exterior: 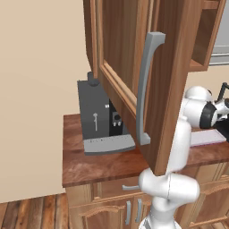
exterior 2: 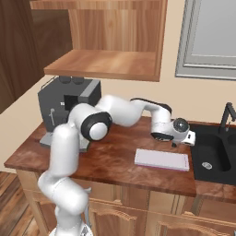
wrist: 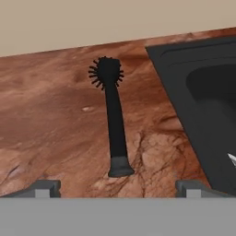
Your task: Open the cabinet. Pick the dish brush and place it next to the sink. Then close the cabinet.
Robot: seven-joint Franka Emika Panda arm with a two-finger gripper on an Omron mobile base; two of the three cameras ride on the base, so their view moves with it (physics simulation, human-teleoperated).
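Both pincer (wrist: 118,189) tips perhaps spread wide

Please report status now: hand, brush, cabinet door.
Hand open, holding nothing. Dish brush lying on countertop beside sink. Cabinet door open, nothing blocking.

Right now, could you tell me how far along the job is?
Done: the cabinet door stands swung open, and the brush lies on the counter beside the sink. In hand: the gripper is open just above the brush, its fingers clear of the handle, so the placing looks finished. Left: close the cabinet by its bar handle.
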